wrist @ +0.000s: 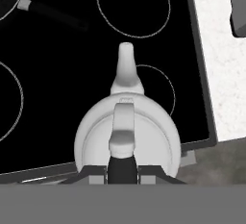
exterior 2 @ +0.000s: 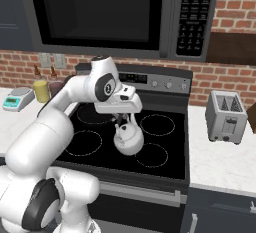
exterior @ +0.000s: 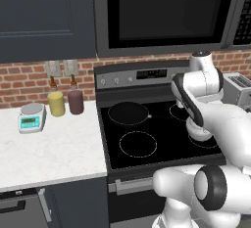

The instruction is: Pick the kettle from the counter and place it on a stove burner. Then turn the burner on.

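A round black pan sits on the cooktop's back-left ring, beside the white counter.

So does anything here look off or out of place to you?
Nothing spilled or broken. The one oddity: the kettle hangs from the claw above the cooktop, over its front edge beside the right-front ring, not on it. The pan and toaster sit normally.

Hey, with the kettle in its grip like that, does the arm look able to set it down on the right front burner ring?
Probably yes. The gripper is shut on the kettle, which hangs just left of the right-front ring. That ring looks bare, and the pan sits well away on the back-left ring.
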Controlling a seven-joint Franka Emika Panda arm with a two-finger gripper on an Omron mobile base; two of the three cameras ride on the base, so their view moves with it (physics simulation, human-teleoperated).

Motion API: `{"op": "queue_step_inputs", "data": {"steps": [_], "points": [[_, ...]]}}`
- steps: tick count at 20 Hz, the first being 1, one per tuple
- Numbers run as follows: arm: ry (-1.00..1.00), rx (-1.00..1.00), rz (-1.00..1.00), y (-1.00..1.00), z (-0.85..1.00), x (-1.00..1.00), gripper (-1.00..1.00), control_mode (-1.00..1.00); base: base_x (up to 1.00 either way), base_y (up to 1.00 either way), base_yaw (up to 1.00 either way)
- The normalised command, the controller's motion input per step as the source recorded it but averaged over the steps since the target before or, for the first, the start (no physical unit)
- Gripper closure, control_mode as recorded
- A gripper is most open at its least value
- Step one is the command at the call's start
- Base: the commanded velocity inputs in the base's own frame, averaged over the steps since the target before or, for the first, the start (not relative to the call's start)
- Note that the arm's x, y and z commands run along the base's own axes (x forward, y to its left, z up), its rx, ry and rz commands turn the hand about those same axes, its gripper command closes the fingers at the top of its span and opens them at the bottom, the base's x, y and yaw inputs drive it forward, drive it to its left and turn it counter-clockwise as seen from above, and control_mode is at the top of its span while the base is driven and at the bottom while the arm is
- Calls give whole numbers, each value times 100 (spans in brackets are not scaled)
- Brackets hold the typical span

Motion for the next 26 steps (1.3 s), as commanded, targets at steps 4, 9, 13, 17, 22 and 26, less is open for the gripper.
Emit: {"op": "queue_step_inputs", "data": {"steps": [4,9,13,17,22,26], "points": [[4,0,4,-44,-15,31,100,-100,0,0,0],[4,1,5,-34,-17,26,100,-100,0,0,0],[7,0,6,-17,-20,33,100,-100,0,0,0],[6,0,5,-9,-16,21,100,-100,0,0,0],[1,0,4,-9,-20,2,100,-100,0,0,0],[2,3,1,-8,-26,0,100,-100,0,0,0]]}}
